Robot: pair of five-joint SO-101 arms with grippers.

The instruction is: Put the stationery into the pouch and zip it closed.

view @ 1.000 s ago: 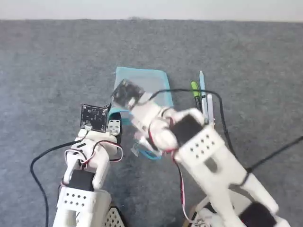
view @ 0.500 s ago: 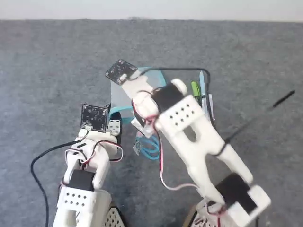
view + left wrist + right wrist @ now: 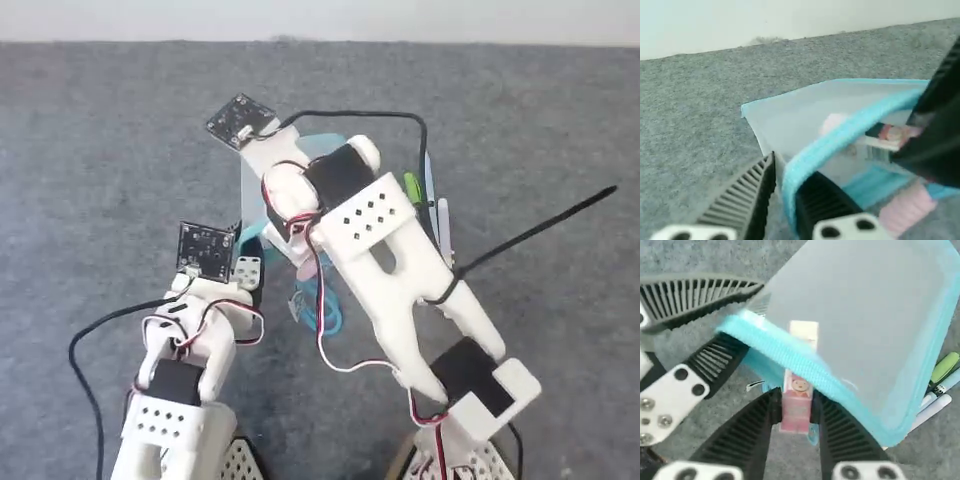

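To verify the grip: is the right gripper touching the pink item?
Touching. In the right wrist view, the right gripper is opening, with the pink item still between its fingers.

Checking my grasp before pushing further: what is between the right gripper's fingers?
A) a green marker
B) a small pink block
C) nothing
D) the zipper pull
B: the right wrist view shows the right gripper opening around the pink block, whose far end sits past the blue edge of the pouch; the green marker lies outside it.

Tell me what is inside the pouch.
A pink block, between the right gripper's fingers, sits partway inside the pouch, its far end showing through the translucent wall. Anything deeper is too hazy to tell.
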